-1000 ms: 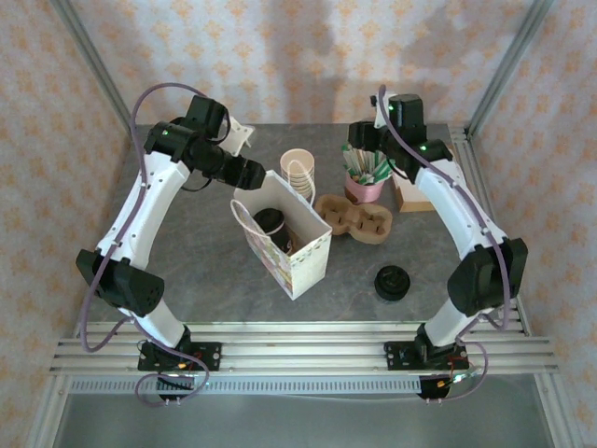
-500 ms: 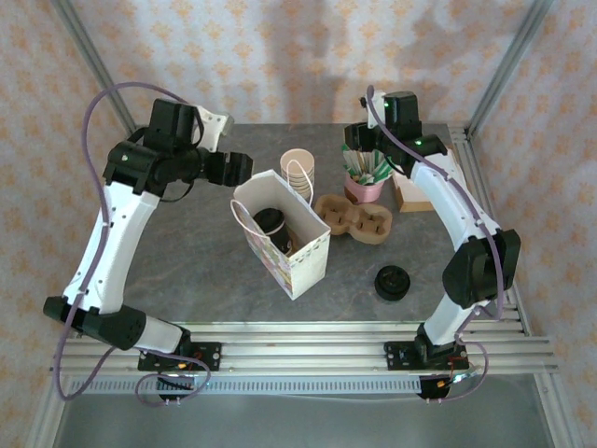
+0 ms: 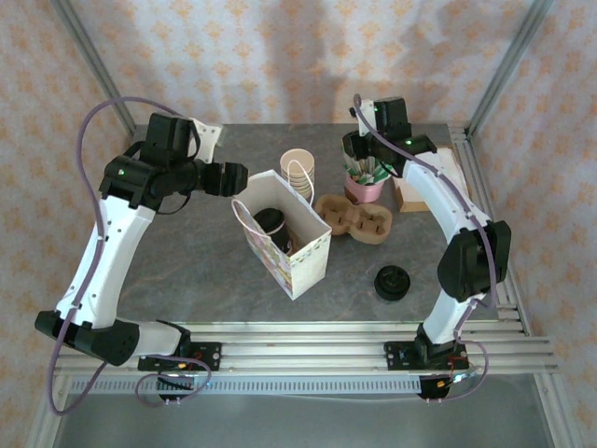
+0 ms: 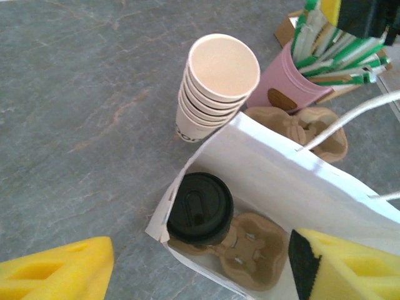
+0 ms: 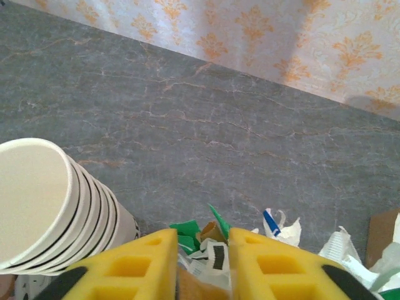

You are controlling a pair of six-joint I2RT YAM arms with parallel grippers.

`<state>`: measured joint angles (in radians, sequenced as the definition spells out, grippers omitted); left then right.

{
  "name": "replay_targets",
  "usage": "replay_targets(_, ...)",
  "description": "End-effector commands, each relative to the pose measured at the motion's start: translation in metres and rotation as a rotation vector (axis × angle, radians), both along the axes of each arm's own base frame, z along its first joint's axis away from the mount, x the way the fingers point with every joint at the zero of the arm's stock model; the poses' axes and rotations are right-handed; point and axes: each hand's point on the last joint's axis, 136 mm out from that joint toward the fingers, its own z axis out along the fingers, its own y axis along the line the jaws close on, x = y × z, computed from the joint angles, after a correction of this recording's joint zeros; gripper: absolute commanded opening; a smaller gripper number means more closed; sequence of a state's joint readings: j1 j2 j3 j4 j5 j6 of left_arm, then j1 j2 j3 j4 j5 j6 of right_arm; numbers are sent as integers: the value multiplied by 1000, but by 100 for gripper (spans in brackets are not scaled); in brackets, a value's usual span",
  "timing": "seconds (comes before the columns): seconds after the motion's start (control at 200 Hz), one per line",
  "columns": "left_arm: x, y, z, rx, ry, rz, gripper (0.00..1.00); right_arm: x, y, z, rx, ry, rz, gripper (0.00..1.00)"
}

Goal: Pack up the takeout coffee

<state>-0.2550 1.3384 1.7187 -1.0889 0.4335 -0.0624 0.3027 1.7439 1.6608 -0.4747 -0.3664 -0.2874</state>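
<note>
The takeout coffee (image 4: 200, 207), a paper cup under a black lid, stands inside the white paper bag (image 4: 281, 181) on a brown cardboard carrier. From above, the coffee (image 3: 270, 220) shows in the open bag (image 3: 303, 261) at the table's middle. My left gripper (image 3: 233, 177) hovers just left of the bag's mouth. In the left wrist view the left gripper (image 4: 200, 269) stands wide open with nothing held. My right gripper (image 3: 359, 157) is over the pink cup (image 3: 366, 189) of wrapped sticks. Close up, the right gripper (image 5: 203, 250) is still closing on several of those sticks.
A stack of lidless beige cups (image 3: 298, 171) stands behind the bag, next to the pink cup. A second cardboard carrier (image 3: 354, 219) lies right of the bag. Loose black lids (image 3: 392, 282) sit near the front right. A small cardboard box (image 3: 409, 196) is at the back right.
The left arm has drawn back and risen, its gripper now pointing at the bag from the left. The right gripper has shifted left over the pink cup and is closing on the sticks.
</note>
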Motion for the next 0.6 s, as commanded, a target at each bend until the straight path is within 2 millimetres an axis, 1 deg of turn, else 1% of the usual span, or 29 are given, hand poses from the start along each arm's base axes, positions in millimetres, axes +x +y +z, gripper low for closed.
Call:
replay_targets(0.0,-12,-12,-7,-16,45,-101,69,0,-2,18,-11,-44,-9,19)
replay_targets(0.07,-20,-21,-14,29,69,-171,66,0,-5,21,-18,-53,-18,13)
replay_targets(0.11,-24,-23,-19,87,77,-206,64,-1,-5,23,-18,-58,-19,11)
replay_targets(0.215,-33,-31,-29,244,104,-306,63,-3,-7,29,-14,-73,-28,0)
replay_targets(0.385,-32,-34,-27,295,98,-349,63,-7,-10,39,11,-94,-48,0)
replay_targets(0.48,-32,-35,-23,291,77,-348,63,-9,-13,46,27,-111,-70,0)
replay_targets(0.591,-34,-37,-22,284,79,-360,63,-12,-17,56,37,-134,-93,0)
